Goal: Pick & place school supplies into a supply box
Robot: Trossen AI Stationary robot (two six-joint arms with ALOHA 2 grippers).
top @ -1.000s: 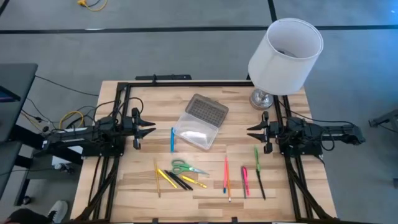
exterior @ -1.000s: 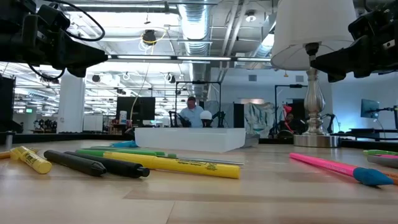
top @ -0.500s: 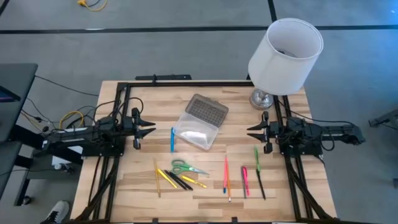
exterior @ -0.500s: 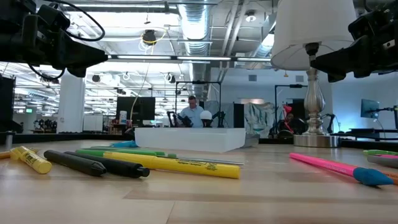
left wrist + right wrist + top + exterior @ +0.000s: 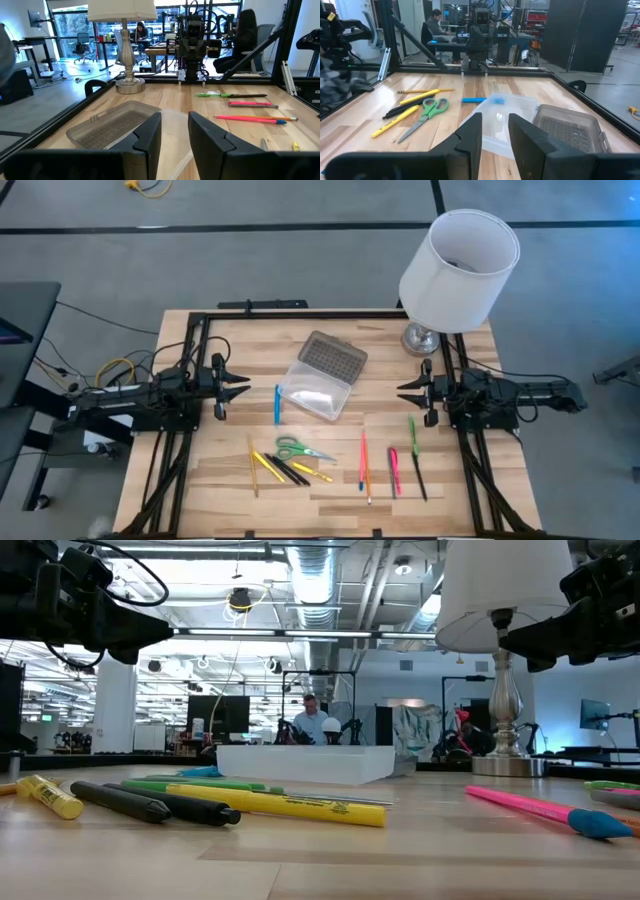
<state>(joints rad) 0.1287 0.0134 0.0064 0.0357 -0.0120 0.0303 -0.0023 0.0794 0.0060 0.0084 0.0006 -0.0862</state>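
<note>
The supply box (image 5: 318,387) lies open mid-table: a clear tray with its grey dotted lid (image 5: 333,358) folded back toward the far edge. A blue pen (image 5: 277,404) lies to its left. Green-handled scissors (image 5: 300,449) and yellow and black pens (image 5: 285,468) lie near the front edge. A pink pen, an orange pencil, a pink marker (image 5: 393,470) and a green-and-black pen (image 5: 419,478) lie to the right. My left gripper (image 5: 243,385) hovers left of the box, open and empty. My right gripper (image 5: 402,392) hovers right of it, open and empty.
A lamp with a white shade (image 5: 458,265) stands on the far right corner, its metal base (image 5: 420,338) just beyond my right arm. A black frame (image 5: 290,314) runs along the far edge and both sides. Bare wood shows between the box and the pens.
</note>
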